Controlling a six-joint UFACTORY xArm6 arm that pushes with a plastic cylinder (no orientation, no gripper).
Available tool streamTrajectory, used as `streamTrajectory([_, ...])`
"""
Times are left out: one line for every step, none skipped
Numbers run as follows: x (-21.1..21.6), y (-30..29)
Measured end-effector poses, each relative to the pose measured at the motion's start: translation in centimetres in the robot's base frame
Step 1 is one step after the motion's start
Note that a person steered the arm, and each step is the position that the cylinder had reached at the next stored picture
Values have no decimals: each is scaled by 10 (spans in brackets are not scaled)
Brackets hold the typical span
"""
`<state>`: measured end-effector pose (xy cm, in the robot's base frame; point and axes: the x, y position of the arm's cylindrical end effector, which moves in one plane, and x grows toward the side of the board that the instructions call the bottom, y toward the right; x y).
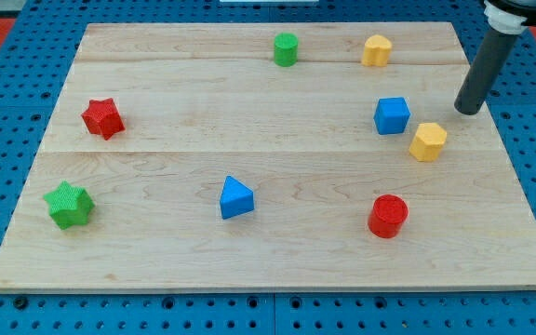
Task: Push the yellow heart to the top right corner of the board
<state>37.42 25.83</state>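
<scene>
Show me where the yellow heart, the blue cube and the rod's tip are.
yellow heart (376,50), camera view, middle of its top face
blue cube (392,114), camera view, centre of the block
my tip (469,110), camera view, very end of the rod

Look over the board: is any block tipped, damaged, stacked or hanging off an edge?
Nothing stands out. All eight blocks sit flat and apart on the wooden board, none over an edge. Closest together are the blue cube and a yellow block. My tip touches none.
</scene>
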Motion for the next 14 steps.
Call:
streamTrajectory([0, 2])
streamTrajectory([0, 1])
streamTrajectory([8, -4])
streamTrajectory([55, -5])
streamTrajectory([106, -7])
streamTrajectory([125, -91])
streamTrajectory([79, -180])
streamTrajectory([44, -228])
streamTrajectory([-14, -253])
streamTrajectory([-48, -249])
streamTrajectory([-48, -210])
streamTrajectory([-59, -206])
streamTrajectory([-61, -171])
streamTrajectory([-62, -155])
